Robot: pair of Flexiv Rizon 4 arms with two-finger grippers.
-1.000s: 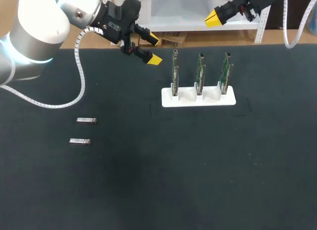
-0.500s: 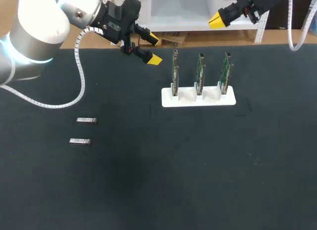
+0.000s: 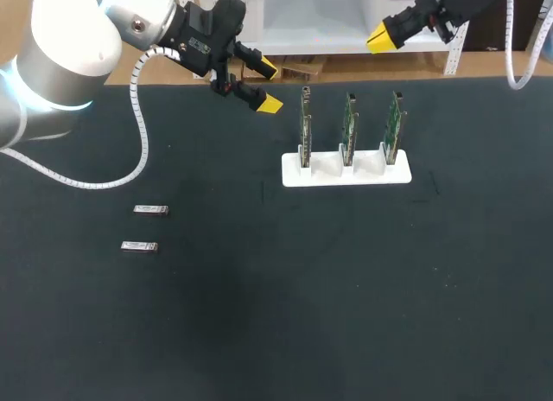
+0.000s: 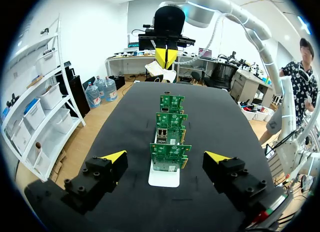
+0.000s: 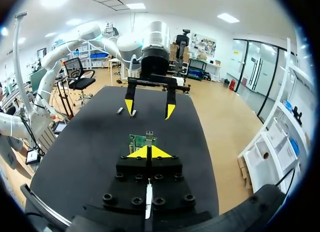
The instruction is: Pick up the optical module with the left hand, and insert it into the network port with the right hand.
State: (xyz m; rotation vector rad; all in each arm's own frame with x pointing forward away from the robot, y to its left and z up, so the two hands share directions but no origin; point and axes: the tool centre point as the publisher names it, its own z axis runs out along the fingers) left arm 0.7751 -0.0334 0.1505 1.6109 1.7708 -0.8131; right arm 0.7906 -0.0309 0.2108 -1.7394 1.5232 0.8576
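A white stand [image 3: 346, 174] holds three green circuit boards [image 3: 348, 123] upright. Two small silvery modules [image 3: 150, 211] lie flat, well left of the stand. The left gripper [image 3: 268, 87], near the stand's left end, is spread wide and empty; the right gripper [image 3: 381, 36], behind the stand, is pinched together, empty.

black table [image 3: 302, 315], green boards [image 3: 348, 129], white stand [image 3: 333, 174]
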